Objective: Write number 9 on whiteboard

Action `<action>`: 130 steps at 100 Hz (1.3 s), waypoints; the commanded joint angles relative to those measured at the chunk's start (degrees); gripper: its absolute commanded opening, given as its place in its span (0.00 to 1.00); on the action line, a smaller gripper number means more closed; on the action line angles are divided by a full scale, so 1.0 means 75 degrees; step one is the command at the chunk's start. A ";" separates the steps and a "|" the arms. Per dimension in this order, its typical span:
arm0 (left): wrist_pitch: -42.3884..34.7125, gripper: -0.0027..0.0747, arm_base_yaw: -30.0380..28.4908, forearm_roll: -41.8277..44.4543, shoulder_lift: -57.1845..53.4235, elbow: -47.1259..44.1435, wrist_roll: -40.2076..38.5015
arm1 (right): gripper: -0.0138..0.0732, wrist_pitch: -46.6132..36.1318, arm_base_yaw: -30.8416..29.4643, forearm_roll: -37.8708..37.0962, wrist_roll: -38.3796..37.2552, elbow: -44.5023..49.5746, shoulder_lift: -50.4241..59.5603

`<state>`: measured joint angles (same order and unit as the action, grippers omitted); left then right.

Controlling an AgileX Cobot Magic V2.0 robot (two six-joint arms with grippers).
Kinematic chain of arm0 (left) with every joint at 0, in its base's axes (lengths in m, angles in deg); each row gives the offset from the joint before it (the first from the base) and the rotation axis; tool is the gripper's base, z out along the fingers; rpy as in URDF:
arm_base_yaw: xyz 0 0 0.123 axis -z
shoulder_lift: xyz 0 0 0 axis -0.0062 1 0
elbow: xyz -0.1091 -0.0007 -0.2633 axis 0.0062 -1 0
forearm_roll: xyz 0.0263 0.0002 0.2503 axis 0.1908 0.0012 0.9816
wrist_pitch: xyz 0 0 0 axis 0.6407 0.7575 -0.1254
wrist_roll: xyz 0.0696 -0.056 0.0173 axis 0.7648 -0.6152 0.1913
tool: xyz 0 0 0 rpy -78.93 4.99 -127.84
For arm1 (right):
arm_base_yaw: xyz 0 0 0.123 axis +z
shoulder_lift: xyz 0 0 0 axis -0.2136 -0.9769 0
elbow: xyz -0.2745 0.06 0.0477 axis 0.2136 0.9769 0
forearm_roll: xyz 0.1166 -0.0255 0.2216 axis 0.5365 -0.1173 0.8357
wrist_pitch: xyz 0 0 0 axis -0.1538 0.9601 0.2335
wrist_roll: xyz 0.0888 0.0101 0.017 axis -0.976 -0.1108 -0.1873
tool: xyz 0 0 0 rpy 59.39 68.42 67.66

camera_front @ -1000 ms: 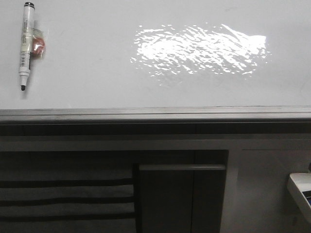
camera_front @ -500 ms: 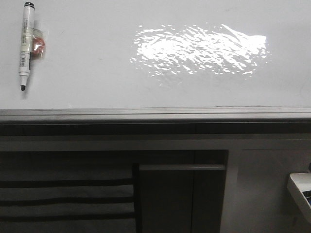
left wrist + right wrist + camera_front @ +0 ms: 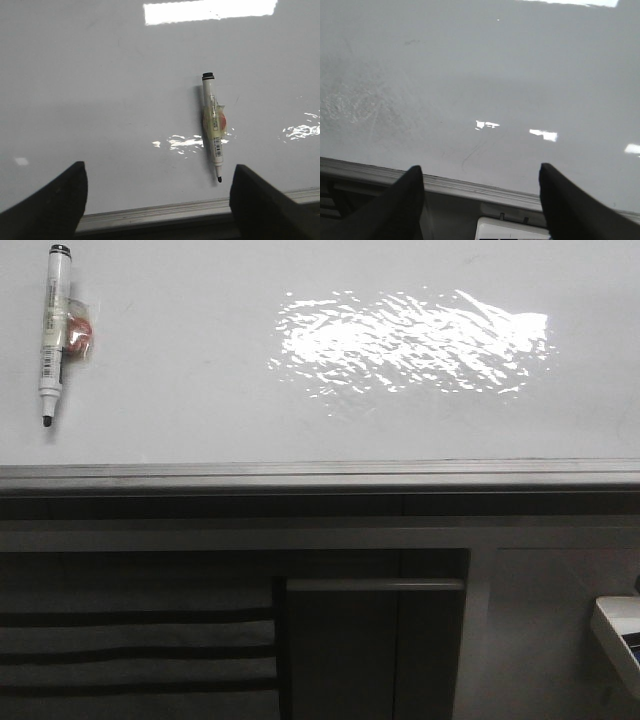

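Note:
The whiteboard (image 3: 200,400) is glossy white with a bright glare patch and a grey metal strip (image 3: 320,473) along its near edge. No number 9 shows on it. An uncapped white marker (image 3: 52,332) with a black tip lies at the board's far left, next to a small reddish object (image 3: 80,332). It also shows in the left wrist view (image 3: 213,126). My left gripper (image 3: 159,187) is open and empty over the board's edge, the marker tip just inside its right finger (image 3: 260,205). My right gripper (image 3: 480,197) is open and empty over the board's edge. Neither gripper shows in the front view.
Below the board's edge stand dark grey cabinet panels (image 3: 375,650) with a slatted section (image 3: 130,650) at the left. A white device (image 3: 618,638) pokes in at the lower right, also under my right gripper (image 3: 512,231). Faint scuff marks (image 3: 470,155) show on the board.

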<state>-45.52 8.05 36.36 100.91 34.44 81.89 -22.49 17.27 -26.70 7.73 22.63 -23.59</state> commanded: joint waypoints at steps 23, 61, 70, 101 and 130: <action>-0.0782 0.74 -0.0018 -0.0447 0.0217 0.0281 -0.0002 | 0.66 -0.0545 -0.0062 -0.0097 0.0041 -0.0274 -0.0108; -0.1266 0.74 0.0951 -0.1071 0.1739 0.0281 0.0767 | 0.66 -0.0557 -0.0062 -0.0044 0.0041 -0.0274 -0.0108; -0.1800 0.74 0.1275 -0.1031 0.2336 0.0281 0.0784 | 0.66 -0.0557 -0.0062 -0.0044 0.0041 -0.0274 -0.0108; -0.4044 0.74 0.1976 -0.0608 0.4576 0.0281 0.0784 | 0.66 -0.0541 -0.0062 -0.0044 0.0041 -0.0274 -0.0108; -0.6011 0.59 0.1960 -0.0488 0.6114 0.0281 0.0784 | 0.66 -0.0526 -0.0062 -0.0044 0.0041 -0.0274 -0.0108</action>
<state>-82.01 22.33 32.52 145.16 34.58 87.98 -22.49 17.27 -26.80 7.73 22.63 -23.59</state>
